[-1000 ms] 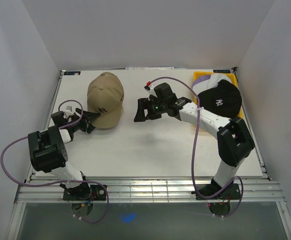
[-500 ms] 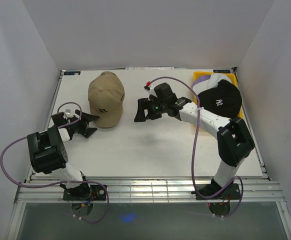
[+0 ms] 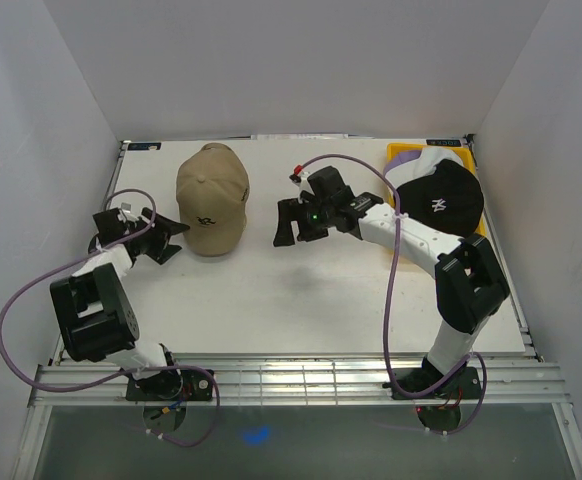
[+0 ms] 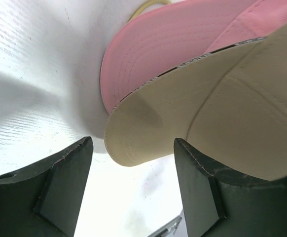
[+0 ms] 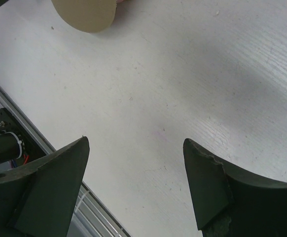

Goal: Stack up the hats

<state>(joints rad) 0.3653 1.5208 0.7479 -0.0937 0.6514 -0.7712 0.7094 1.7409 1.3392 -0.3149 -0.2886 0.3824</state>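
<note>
A tan cap with a dark logo lies at the back left of the table. In the left wrist view its brim shows a pink underside. My left gripper is open and empty just left of the brim tip, which sits ahead of the open jaws. A black cap with a white logo tops a pile at the back right, with a white cap showing under it. My right gripper is open and empty over bare table, right of the tan cap.
A yellow tray lies under the right-hand pile at the back right corner. White walls close in the table on three sides. Metal rails run along the near edge by the arm bases.
My left gripper has opened slightly wider and drawn back from the tan cap's brim to the left. The tan cap has settled slightly. The right gripper has barely moved.
</note>
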